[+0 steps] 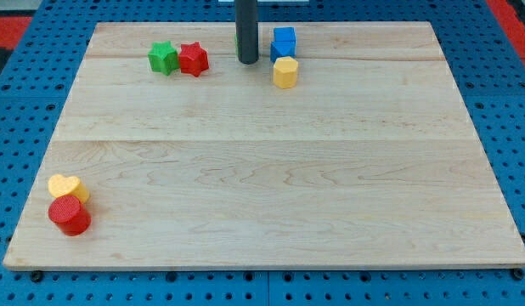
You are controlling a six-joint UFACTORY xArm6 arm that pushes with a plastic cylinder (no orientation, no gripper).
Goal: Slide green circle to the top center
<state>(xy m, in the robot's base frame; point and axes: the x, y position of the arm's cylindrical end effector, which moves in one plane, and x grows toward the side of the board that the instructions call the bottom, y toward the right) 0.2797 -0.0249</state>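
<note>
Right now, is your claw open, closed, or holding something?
No claw: my tip holds nothing, resting between the red star and blue block.

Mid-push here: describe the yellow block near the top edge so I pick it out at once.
Find the board's top edge, near its middle, where my tip stands. Just to the view's right of the tip sits a blue cube, with the yellow hexagon right below it. The only other yellow block is a heart at the bottom left.

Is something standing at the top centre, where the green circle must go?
My tip stands there; blue cube and yellow hexagon lie close on the view's right. Only a sliver of the green circle shows; the rod hides the rest.
</note>
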